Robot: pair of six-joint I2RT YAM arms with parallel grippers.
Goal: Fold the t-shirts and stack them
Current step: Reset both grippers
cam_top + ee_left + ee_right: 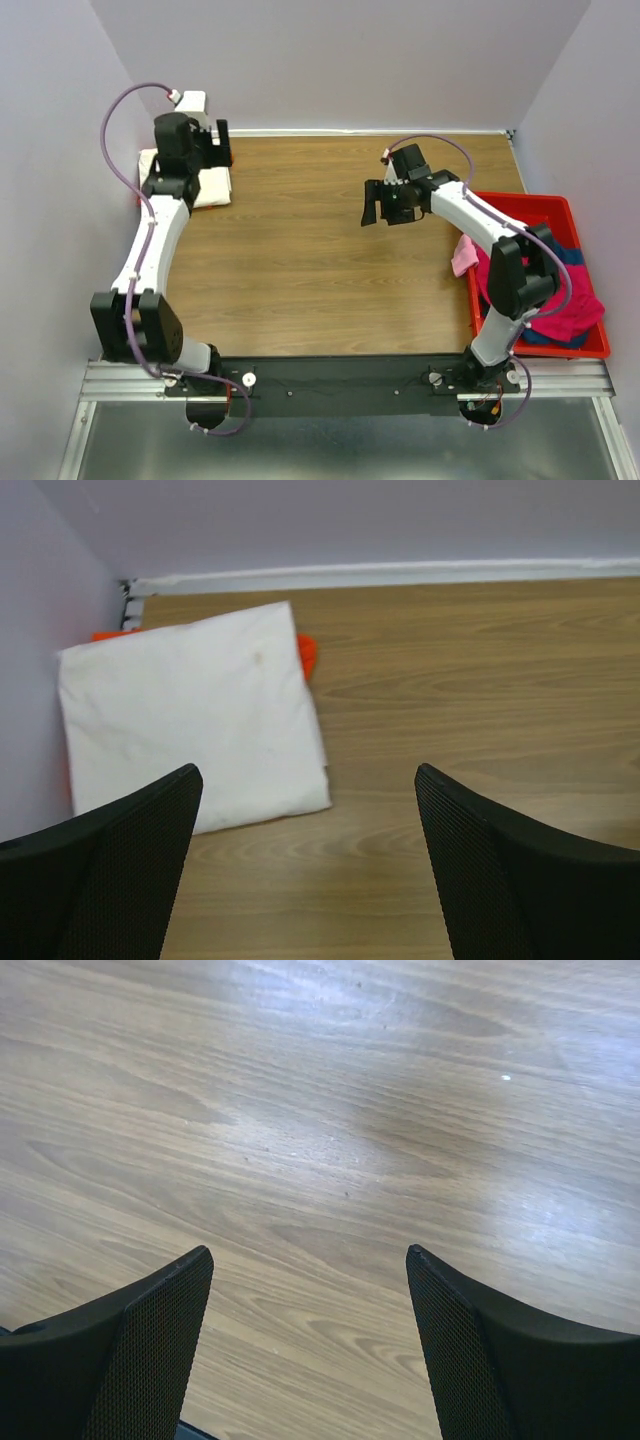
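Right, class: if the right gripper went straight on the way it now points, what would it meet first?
The right gripper, jaws open, points down at the bare wooden table. Its wrist view shows only wood ahead, so it would probably meet the table first, though depth is unclear.

Your top view looks down from behind the arms (150,240) over the whole table (300,250). Your left wrist view, high, shares its far-left shirt (190,720); right wrist stares closely at the table.
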